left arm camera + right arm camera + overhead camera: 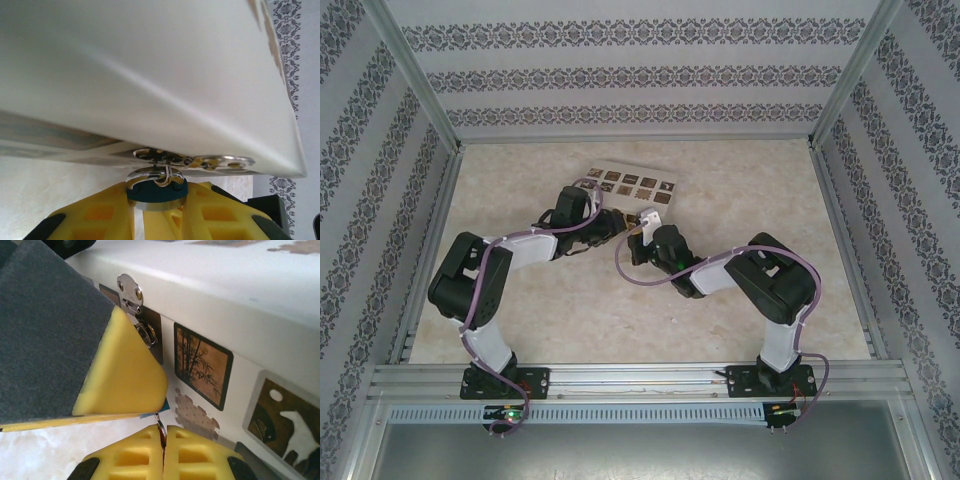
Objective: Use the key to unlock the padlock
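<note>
One white box [632, 184], one blue padlock [155, 192], one key [160, 426], one desk [570, 312], and two tools: left tool [159, 201], right tool [163, 438].

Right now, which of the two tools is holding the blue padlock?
The left tool: the blue padlock sits between its yellow fingers. The right tool pinches only the thin key.

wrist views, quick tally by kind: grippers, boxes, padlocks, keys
grippers: 2 (left gripper, right gripper)
white box: 1
padlock: 1
key: 1
total: 5
</note>
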